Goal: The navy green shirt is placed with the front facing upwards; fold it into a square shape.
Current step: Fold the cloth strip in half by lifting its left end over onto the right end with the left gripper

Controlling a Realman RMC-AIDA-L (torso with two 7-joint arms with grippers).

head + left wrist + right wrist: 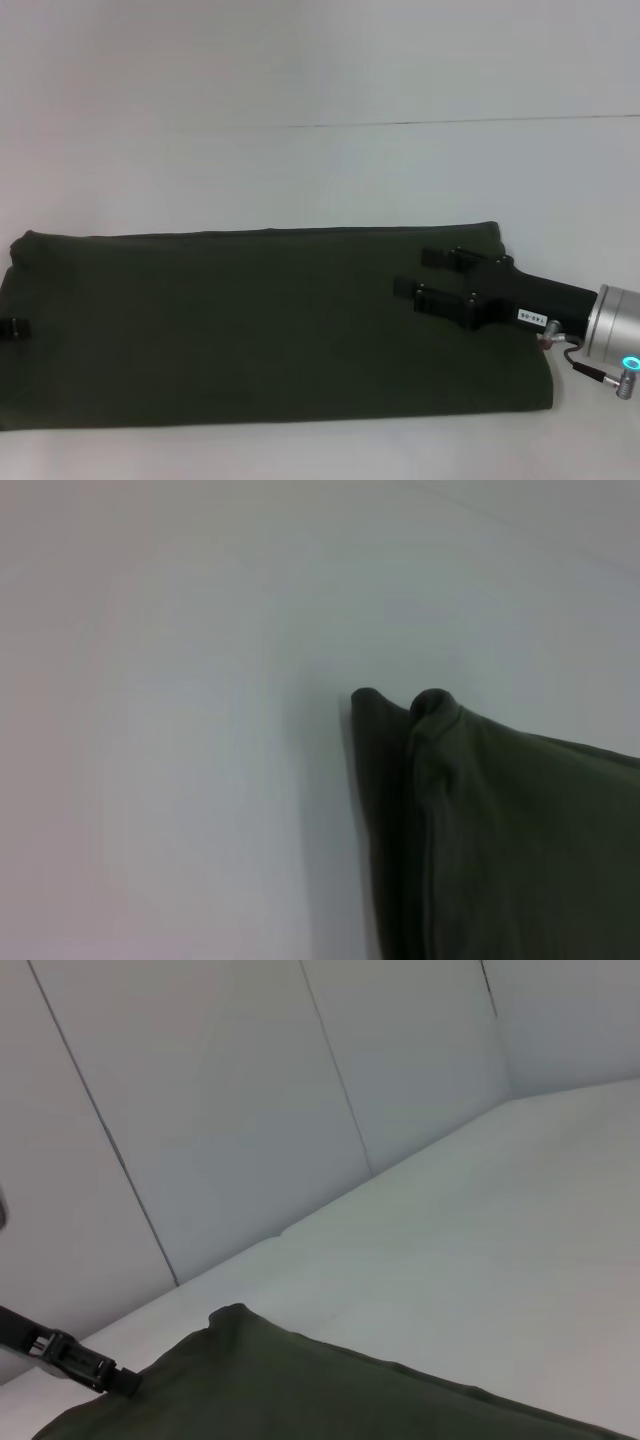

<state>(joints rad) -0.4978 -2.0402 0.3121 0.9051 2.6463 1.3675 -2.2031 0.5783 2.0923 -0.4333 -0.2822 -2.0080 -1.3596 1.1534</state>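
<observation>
Nearest us in the head view is the right gripper (pixel 425 273), its black body reaching in from the right edge over the shirt (pixel 250 330). Its two fingers stand parted, released, hovering above or resting on the cloth near the shirt's right end; we cannot tell whether they touch. The shirt lies on the white table (pixel 300 170) as a long band running left to right, already folded lengthwise, so no lettering shows. We judge the next step is shortening the band into a square; which gripper will be the next to close we cannot tell. The left gripper (pixel 14 327) shows only as a small dark tip at the shirt's left edge; whether it is clenched we cannot tell. The left wrist view shows a doubled corner of the shirt (pixel 430 780) on the table.
</observation>
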